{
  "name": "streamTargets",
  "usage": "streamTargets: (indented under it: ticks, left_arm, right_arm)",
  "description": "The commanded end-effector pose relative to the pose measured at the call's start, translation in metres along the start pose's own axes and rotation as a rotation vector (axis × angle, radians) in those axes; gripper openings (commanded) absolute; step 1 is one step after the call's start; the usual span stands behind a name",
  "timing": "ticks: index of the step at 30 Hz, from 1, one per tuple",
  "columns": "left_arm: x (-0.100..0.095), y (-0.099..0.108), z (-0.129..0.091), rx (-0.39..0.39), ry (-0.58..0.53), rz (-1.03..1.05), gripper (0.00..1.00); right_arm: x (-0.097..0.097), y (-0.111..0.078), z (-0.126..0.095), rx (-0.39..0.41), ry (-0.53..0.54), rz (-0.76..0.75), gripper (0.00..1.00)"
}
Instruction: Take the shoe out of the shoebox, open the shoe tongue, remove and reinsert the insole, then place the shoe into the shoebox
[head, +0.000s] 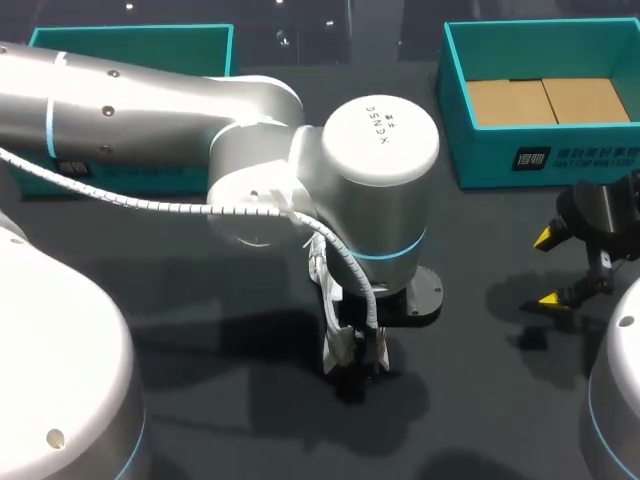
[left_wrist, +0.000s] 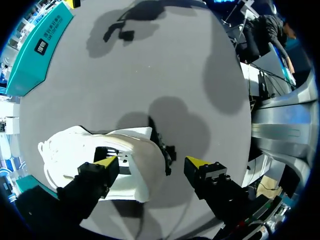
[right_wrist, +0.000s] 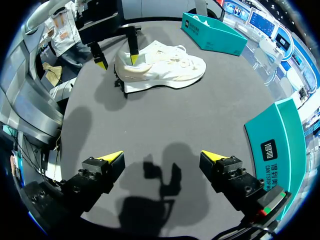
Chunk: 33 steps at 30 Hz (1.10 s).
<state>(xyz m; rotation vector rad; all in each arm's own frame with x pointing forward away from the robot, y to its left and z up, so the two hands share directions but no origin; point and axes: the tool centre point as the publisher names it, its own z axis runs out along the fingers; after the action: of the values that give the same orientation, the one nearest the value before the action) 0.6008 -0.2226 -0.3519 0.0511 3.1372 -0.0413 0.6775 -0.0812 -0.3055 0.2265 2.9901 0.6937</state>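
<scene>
- Your left gripper (left_wrist: 151, 162) was opened wide at the heel of the white shoe (right_wrist: 165, 67): one finger at the shoe's opening, the other apart behind the heel.
- The shoe stood on its sole on the dark table (head: 480, 400), outside the teal shoebox (head: 530, 150).
- Your right gripper (right_wrist: 162, 156) hung released over the table, near that shoebox.

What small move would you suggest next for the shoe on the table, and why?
Probably close the left pincer: it stands open astride the heel of the white shoe, one tip at its opening, one outside. That would steady the shoe while the open right pincer hovers away from it.
</scene>
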Motion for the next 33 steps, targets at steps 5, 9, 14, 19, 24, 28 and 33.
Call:
streamTargets:
  ticks: [5,9,14,19,24,28,33]
  left_arm:
    - [0.004,0.005,0.014,0.021,-0.015,-0.005,0.76]
    - [0.005,0.006,0.020,0.026,-0.019,-0.009,0.67]
    - [0.006,0.007,0.025,0.035,-0.023,-0.015,0.55]
    - [0.007,0.007,0.031,0.040,-0.031,-0.020,0.60]
    - [0.009,0.006,0.036,0.045,-0.032,-0.023,0.60]
    - [0.010,0.006,0.041,0.041,-0.029,-0.031,0.44]
    - [0.010,0.008,0.041,0.038,-0.020,-0.038,0.00]
  right_arm:
    - [0.002,0.000,0.000,0.002,-0.004,0.000,1.00]
    - [0.002,0.000,0.000,0.002,-0.004,0.000,1.00]
    - [0.002,0.000,0.000,0.002,-0.004,0.000,1.00]
    - [0.002,0.000,0.000,0.002,-0.004,0.000,1.00]
    - [0.002,0.000,0.000,0.002,-0.004,0.000,1.00]
    - [0.002,0.000,0.000,0.002,-0.004,0.000,1.00]
    - [0.002,0.000,0.000,0.002,-0.004,0.000,1.00]
